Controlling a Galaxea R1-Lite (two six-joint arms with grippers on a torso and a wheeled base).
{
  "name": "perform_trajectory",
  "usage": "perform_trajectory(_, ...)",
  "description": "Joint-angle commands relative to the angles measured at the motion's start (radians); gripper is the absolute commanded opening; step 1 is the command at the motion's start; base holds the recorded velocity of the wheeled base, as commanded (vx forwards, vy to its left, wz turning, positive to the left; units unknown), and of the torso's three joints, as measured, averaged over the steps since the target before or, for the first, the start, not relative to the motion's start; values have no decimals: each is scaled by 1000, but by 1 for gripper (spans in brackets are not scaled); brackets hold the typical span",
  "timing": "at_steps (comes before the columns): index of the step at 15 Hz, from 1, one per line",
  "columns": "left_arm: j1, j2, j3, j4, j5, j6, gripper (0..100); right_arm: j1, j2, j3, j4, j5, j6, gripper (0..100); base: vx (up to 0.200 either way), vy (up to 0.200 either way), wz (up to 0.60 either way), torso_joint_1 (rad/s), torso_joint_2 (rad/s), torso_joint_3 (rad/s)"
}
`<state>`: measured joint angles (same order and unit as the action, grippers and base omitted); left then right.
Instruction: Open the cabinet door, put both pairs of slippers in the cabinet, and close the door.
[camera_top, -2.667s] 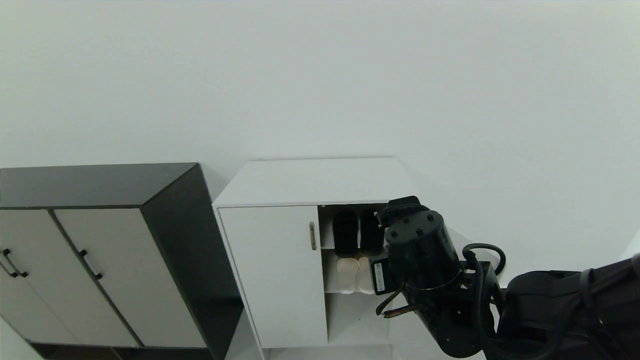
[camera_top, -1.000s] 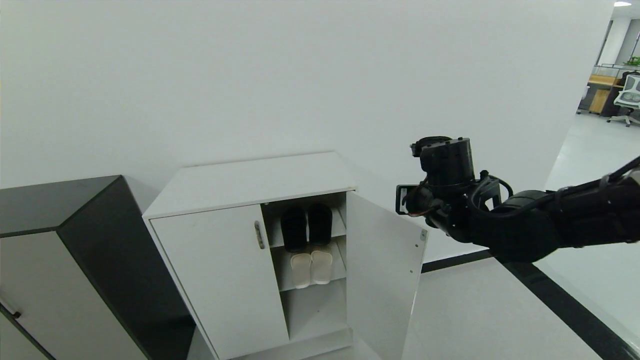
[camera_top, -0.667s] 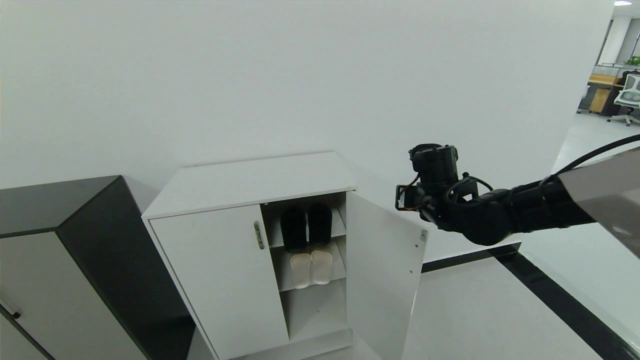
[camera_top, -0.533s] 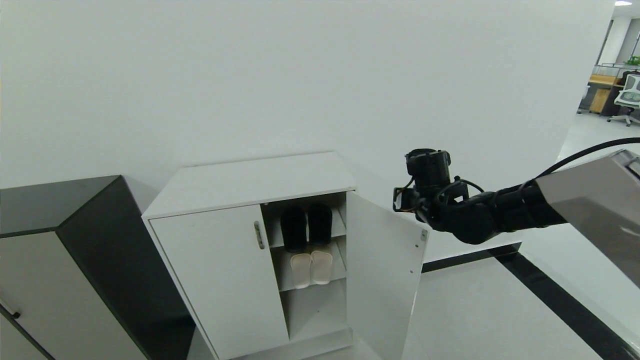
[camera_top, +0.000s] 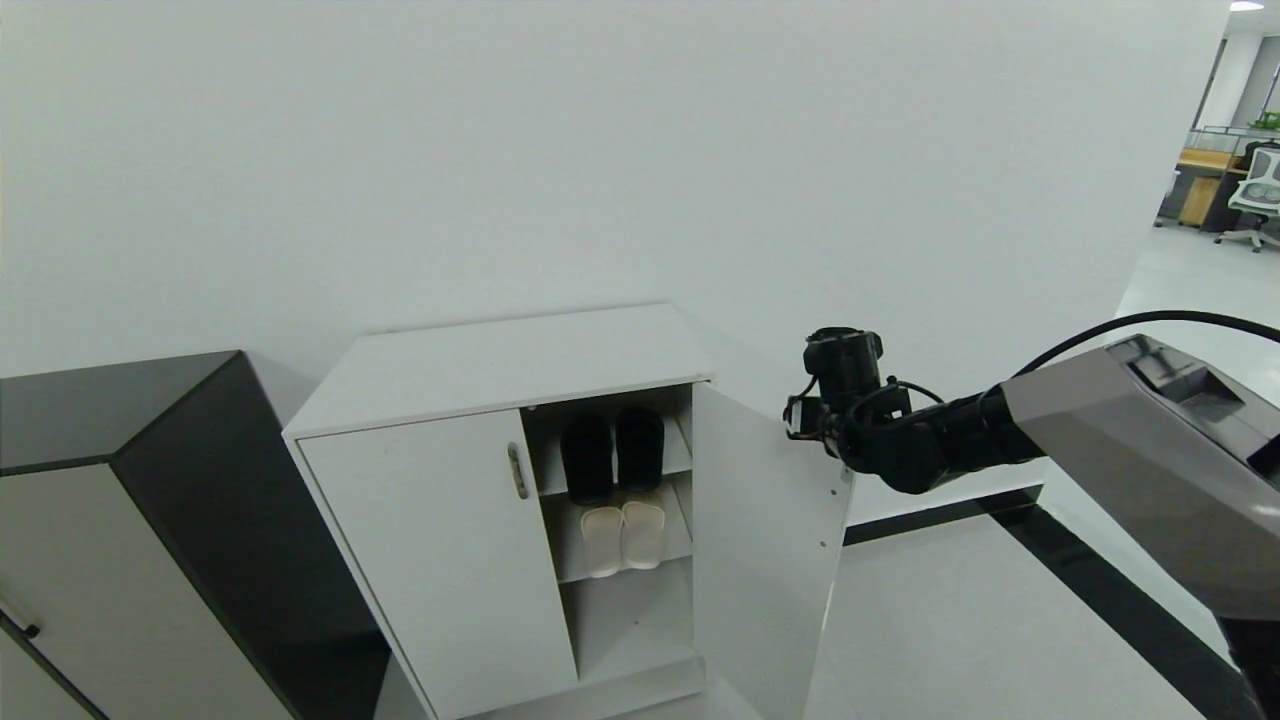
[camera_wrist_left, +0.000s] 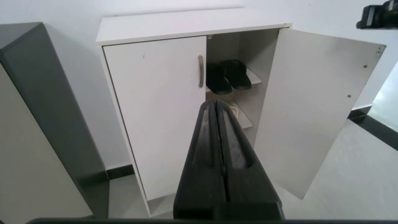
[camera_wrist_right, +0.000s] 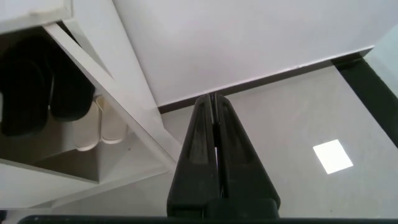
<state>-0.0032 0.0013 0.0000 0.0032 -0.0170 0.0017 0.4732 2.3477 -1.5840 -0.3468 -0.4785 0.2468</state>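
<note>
1. The black right gripper (camera_wrist_right: 214, 99) has its two fingers pressed together above the pale grey floor (camera_wrist_right: 292, 124).
2. At its ten o'clock stands the open white cabinet door (camera_wrist_right: 134, 68).
3. Beyond the door, at nine o'clock, the pair of black slippers (camera_wrist_right: 43, 93) sits on a white shelf (camera_wrist_right: 37, 167), with the pair of cream-white slippers (camera_wrist_right: 99, 127) just below.
4. At four o'clock a bright square light patch (camera_wrist_right: 333, 155) lies on the floor.

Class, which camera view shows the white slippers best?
Head view: both white slippers sit unobstructed on the middle shelf. In left wrist view the left gripper hides most; right wrist view shows them partly.
</note>
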Motion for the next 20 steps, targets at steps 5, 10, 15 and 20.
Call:
perform_trajectory(5,0,0,0,0,0,0,0,21,-7,39,19,0,0,0,0,0,0,0,0,0)
perform_trajectory(10,0,0,0,0,0,0,0,137,-126,185,14,-2,16,0,0,0,0,0,0,0)
perform_trajectory(15,0,0,0,0,0,0,0,223,-214,306,-58,-14,-29,0,0,0,0,0,0,0)
perform_trajectory(20,0,0,0,0,0,0,0,236,-222,411,-175,-12,-84,0,0,0,0,0,0,0)
